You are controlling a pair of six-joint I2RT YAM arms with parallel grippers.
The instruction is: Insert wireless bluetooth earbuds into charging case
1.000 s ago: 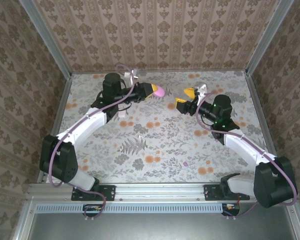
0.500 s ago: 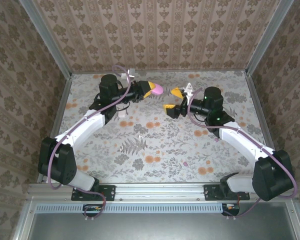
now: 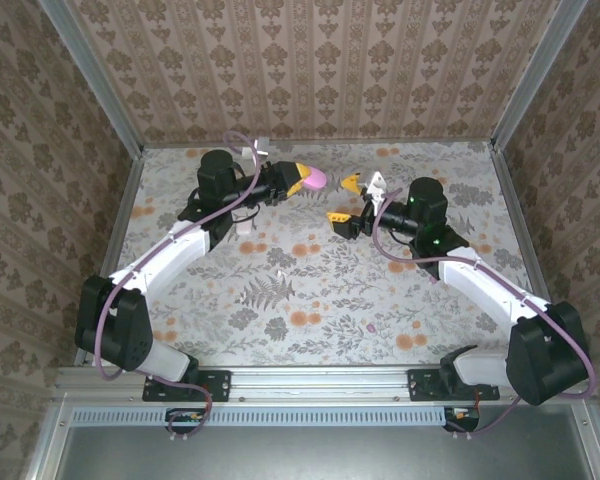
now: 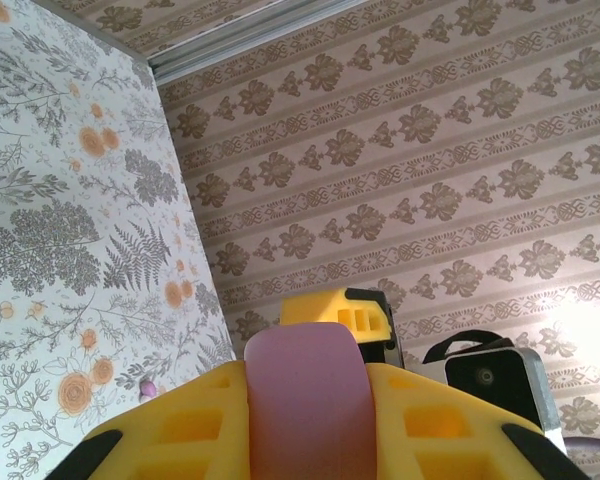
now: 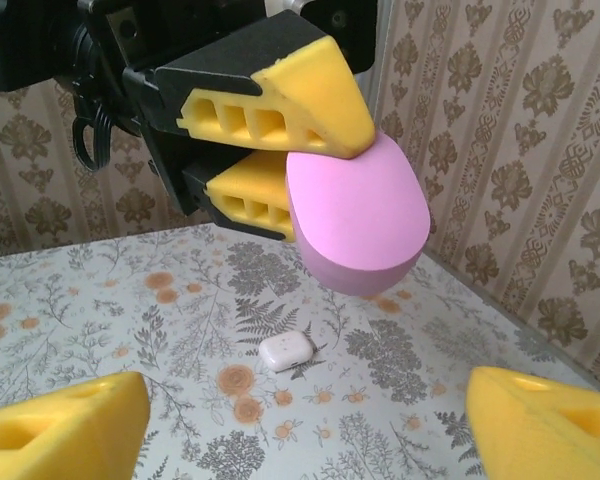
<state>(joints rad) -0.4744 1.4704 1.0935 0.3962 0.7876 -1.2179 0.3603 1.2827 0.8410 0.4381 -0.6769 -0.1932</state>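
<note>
Tiny white wireless earbuds [image 3: 282, 270] lie on the floral-patterned table [image 3: 310, 300], left of centre and near the left arm's white forearm; from overhead they are too small to make out in detail. Above and beyond them, held in the air over the far part of the table, is a smooth pink rounded case [image 5: 355, 215]. The left gripper [image 3: 306, 180] is clamped on it, with one yellow foam finger pressed against each flat side and the rounded end sticking out past the fingertips. The right gripper [image 3: 344, 199] faces it from just beside and touches nothing. Its two yellow fingers are spread wide apart with bare table between them. On the table below the pink case, seen from the right wrist, rests a small white rounded-square object [image 5: 285, 350]. A tiny pink speck [image 3: 370, 325] lies well apart, nearer the right arm's base. Damask-patterned wallpaper panels [image 3: 310, 70] enclose the table on three sides.
</note>
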